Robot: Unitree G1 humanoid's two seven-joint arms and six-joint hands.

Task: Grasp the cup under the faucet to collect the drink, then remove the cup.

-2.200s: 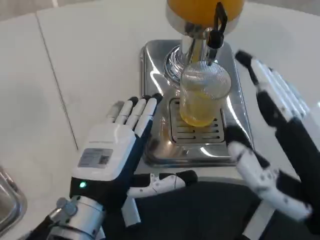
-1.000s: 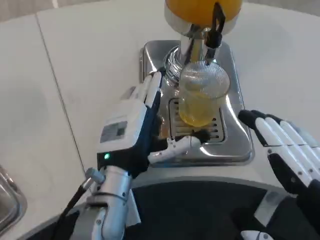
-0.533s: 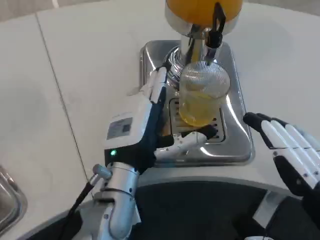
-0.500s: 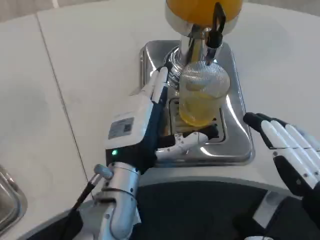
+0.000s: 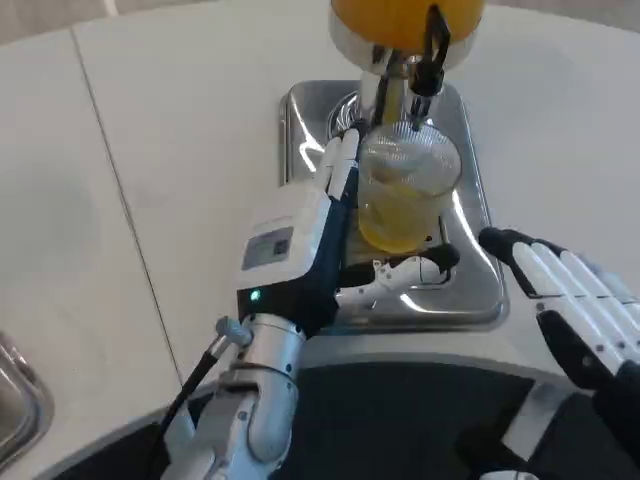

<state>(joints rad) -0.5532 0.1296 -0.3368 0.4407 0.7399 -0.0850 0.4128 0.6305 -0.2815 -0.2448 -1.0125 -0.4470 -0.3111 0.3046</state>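
A clear ribbed cup (image 5: 404,194) holding yellow drink stands on the drip grate under the black faucet (image 5: 431,52) of the orange juice dispenser (image 5: 406,20). My left hand (image 5: 318,245) is turned edge-up just left of the cup, fingers reaching along its left side and thumb stretched out below it in front; the fingers look close to or touching the glass, but no closed grip shows. My right hand (image 5: 575,310) hovers open at the lower right, apart from the cup.
The dispenser's shiny steel base tray (image 5: 469,236) sits on the white table (image 5: 170,150). A metal object's corner (image 5: 15,395) shows at the lower left edge. My dark body fills the bottom of the picture.
My left hand has moved right and forward, from beside the tray to right against the cup's left side, with the thumb now under its front. My right hand moved down and away from the cup.
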